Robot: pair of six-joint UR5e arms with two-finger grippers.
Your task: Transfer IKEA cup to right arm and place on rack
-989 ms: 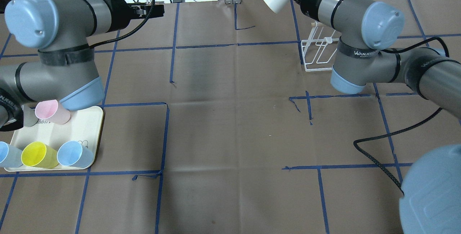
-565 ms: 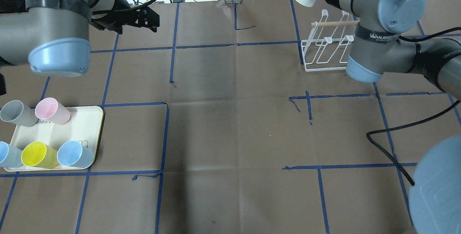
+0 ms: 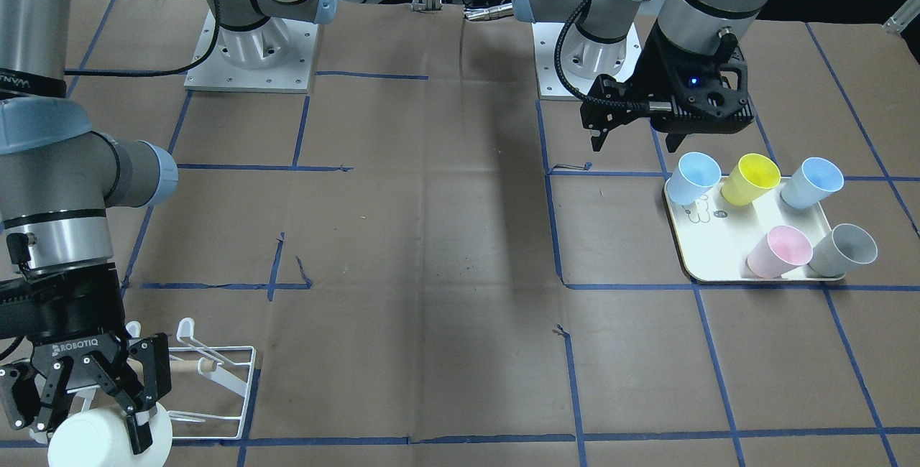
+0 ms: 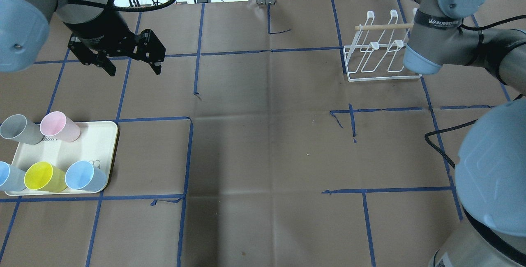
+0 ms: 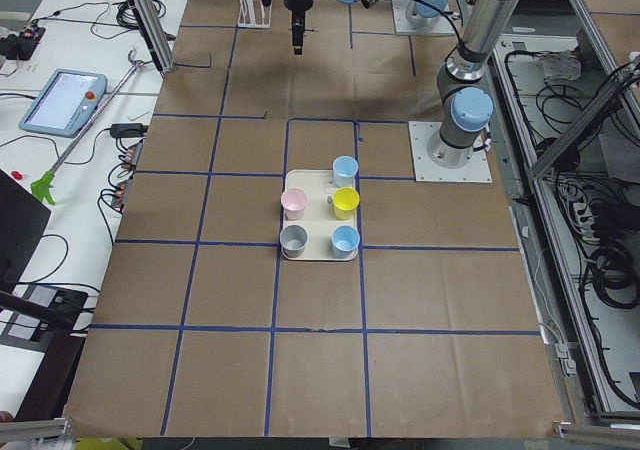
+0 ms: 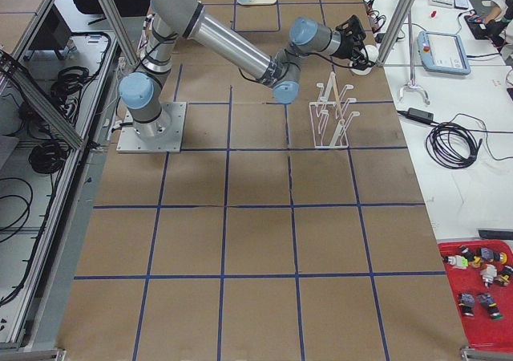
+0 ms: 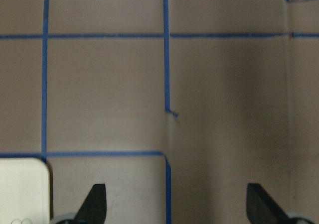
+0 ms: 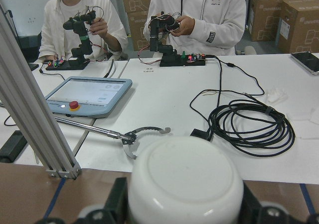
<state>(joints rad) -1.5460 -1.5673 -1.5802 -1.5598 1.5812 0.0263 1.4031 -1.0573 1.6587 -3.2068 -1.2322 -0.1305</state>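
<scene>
The IKEA cup (image 3: 108,444) is white and sits between the fingers of my right gripper (image 3: 90,432), which is shut on it. The right arm (image 4: 431,33) holds it over the table's far edge, just beyond the rack (image 4: 382,51). In the right wrist view the cup's base (image 8: 184,181) fills the lower middle. The white wire rack (image 3: 219,381) with its wooden dowel stands bare. My left gripper (image 4: 134,70) hangs open and holds nothing, above the table a little beyond the tray; its fingertips (image 7: 94,201) show over bare paper.
A cream tray (image 4: 88,146) at the near left carries several coloured cups standing upright: grey, pink, yellow and blue. Beyond the far edge stand an aluminium post (image 8: 35,134), a teach pendant (image 8: 87,94), coiled cables (image 8: 249,127) and two seated people.
My right gripper has carried the white cup to the right along the far edge, past the rack. The left arm has swung round, and its open gripper now points down nearer the tray.
</scene>
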